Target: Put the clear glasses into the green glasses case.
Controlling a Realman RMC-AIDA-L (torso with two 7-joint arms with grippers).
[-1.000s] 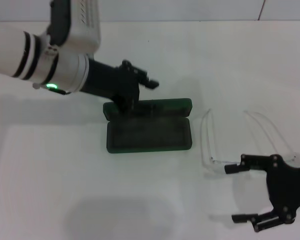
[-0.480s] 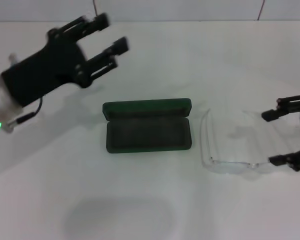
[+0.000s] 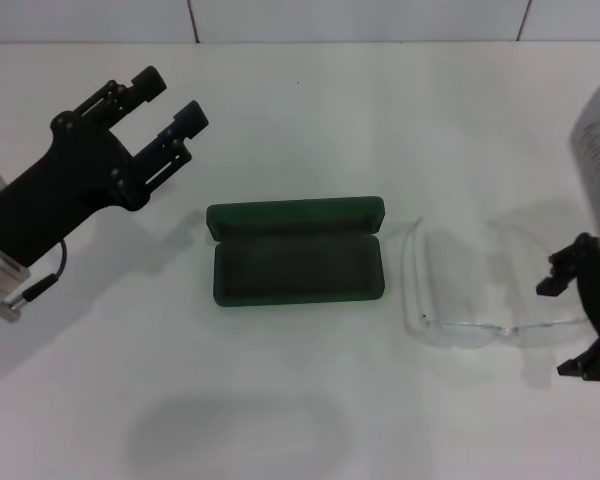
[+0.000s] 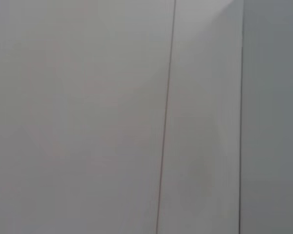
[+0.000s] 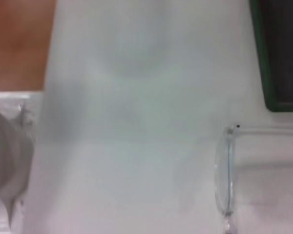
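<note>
One green glasses case (image 3: 298, 255) open, holding nothing; clear glasses (image 3: 480, 300) beside it; both grippers' fingers spread.

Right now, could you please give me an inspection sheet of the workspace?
Surface: white table, a faint grey patch near its front edge.
Job's things: green glasses case open at centre, empty; clear glasses lying unfolded on the table beside it, on the robot's right.
Clutter: nothing seen.
Grippers: left gripper raised left of the case, fingers open, empty; right gripper at the glasses' right end, fingers open, empty.
Cables: thin black cable at the left wrist.
Surroundings: white tiled wall behind the table.
</note>
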